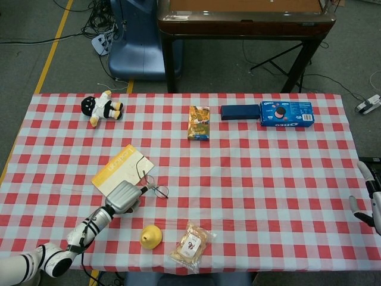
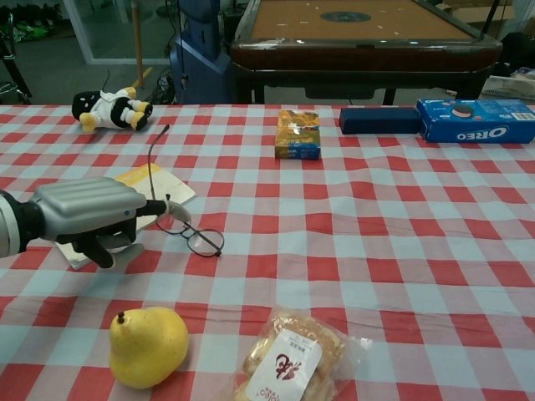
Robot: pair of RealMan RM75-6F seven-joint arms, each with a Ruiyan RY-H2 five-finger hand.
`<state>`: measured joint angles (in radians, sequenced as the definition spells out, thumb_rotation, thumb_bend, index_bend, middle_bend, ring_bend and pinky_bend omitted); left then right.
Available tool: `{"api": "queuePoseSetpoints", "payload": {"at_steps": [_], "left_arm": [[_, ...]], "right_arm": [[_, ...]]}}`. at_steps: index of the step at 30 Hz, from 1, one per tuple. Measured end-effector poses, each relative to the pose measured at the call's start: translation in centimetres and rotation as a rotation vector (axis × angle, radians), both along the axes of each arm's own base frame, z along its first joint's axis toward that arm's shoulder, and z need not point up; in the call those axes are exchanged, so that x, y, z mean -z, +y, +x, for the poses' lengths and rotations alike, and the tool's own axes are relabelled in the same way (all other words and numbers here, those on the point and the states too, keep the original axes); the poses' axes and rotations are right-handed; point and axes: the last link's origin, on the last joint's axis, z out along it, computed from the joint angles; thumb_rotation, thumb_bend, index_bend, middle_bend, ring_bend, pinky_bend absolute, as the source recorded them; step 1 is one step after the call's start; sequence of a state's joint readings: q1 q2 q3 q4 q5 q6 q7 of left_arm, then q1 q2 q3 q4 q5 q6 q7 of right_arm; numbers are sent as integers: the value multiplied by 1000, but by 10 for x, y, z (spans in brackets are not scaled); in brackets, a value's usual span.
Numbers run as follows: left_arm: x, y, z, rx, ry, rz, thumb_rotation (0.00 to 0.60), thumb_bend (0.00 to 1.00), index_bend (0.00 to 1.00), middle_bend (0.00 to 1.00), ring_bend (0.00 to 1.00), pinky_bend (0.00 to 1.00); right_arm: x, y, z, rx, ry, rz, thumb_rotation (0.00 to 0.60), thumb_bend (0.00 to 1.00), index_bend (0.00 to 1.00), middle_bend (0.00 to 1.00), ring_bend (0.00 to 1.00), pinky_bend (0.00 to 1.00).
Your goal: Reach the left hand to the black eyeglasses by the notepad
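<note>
- Left hand (image 2: pixel 88 219) low over the near corner of the notepad (image 1: pixel 122 168); one finger stretched toward the black eyeglasses (image 2: pixel 191 233), the others curled under. Whether it pinches the frame or only touches it, I cannot tell (contact spot is hidden by the fingertip in both views).
- Eyeglasses lie on the surface (image 1: pixel 250 179) just right of the notepad's near edge, one temple arm sticking up at the far side.
- Risk: a thin wire frame on cloth will likely skate away right if the finger pushes rather than closes. The raised temple could snag on the fingers and flip the glasses.
- Risk: pressing down on the lens rims might bend them (judgement only).
- Risk: the forearm passes close to the pear (image 2: pixel 148 345) at the near edge; a dropped elbow could roll it off.
- Surface: red-and-white checked cloth. Plush toy (image 1: pixel 102 108) far left, snack packet (image 1: pixel 191 243) near centre, small yellow box (image 1: pixel 199 122) far centre, Oreo box (image 1: pixel 286 114) far right.
- Right hand (image 1: pixel 369 196) at the right edge, holding nothing, fingers apart.
- Room: grey floor, cables, wooden table (image 1: pixel 244 21) behind.
</note>
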<state>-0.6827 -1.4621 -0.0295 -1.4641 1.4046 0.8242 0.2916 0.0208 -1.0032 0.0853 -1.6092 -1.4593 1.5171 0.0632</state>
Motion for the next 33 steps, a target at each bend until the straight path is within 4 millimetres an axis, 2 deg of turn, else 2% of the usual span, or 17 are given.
{"api": "queuePoseSetpoints", "payload": {"at_steps": [7, 12, 19, 29, 33], "left_arm": [[8, 0, -6, -17, 17, -19, 600, 570, 143, 932, 887, 940], [5, -1, -4, -16, 0, -10, 600, 570, 137, 926, 882, 940], [-23, -1, -2, -35, -88, 59, 600, 570, 131, 924, 878, 940], [-63, 11, -31, -159, -105, 153, 600, 570, 129, 923, 878, 940], [-75, 20, -34, -198, -125, 193, 600, 570, 125, 923, 878, 940]], "right_arm": [[-1, 1, 0, 2, 2, -2, 600, 398, 0, 105, 159, 198], [-1, 3, 1, 2, 3, -5, 600, 398, 0, 105, 159, 198], [-2, 4, 0, 3, 1, -9, 600, 398, 0, 105, 158, 198], [-3, 5, -1, -1, -2, -12, 600, 397, 0, 105, 158, 198], [-3, 6, 0, -3, -2, -12, 600, 398, 0, 105, 158, 198]]}}
